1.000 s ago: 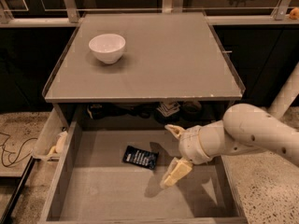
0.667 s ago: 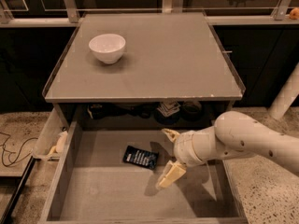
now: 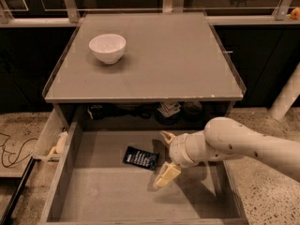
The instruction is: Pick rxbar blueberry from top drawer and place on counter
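Note:
The rxbar blueberry point(image 3: 140, 158), a flat dark navy wrapper with white text, lies on the floor of the open top drawer point(image 3: 105, 193), near its middle. My gripper point(image 3: 165, 156) hangs inside the drawer just right of the bar, open and empty, with one cream finger point(image 3: 168, 175) low in front and the other behind near the bar's right end. The counter point(image 3: 178, 60) above is a flat grey top with a clear rim.
A white bowl point(image 3: 107, 48) stands at the counter's back left. Dark items point(image 3: 168, 110) sit in the shadow behind the drawer under the counter. A small clear bin stands at the left. A white post point(image 3: 286, 100) stands at the right.
My arm and gripper have moved left, closer to the bar. The bar and the bowl have not moved.

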Tool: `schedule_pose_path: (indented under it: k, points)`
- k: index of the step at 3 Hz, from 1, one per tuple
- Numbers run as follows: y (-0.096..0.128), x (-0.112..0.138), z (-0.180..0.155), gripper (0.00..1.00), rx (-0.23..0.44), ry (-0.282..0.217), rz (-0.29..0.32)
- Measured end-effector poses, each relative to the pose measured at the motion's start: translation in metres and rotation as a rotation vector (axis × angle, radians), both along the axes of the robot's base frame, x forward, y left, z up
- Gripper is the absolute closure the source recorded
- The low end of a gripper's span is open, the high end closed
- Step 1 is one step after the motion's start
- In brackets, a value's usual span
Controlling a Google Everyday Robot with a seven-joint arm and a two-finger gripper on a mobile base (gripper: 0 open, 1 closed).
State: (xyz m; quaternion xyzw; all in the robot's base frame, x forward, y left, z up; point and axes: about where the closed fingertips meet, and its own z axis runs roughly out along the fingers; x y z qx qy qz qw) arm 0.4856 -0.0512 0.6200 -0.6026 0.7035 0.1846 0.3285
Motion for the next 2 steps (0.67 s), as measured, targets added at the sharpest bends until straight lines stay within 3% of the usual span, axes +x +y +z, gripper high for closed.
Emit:
schedule_pose_path:
  k: [2]
  points:
    - [0.016,0.005,-0.023,0.0,0.025,0.034,-0.003]
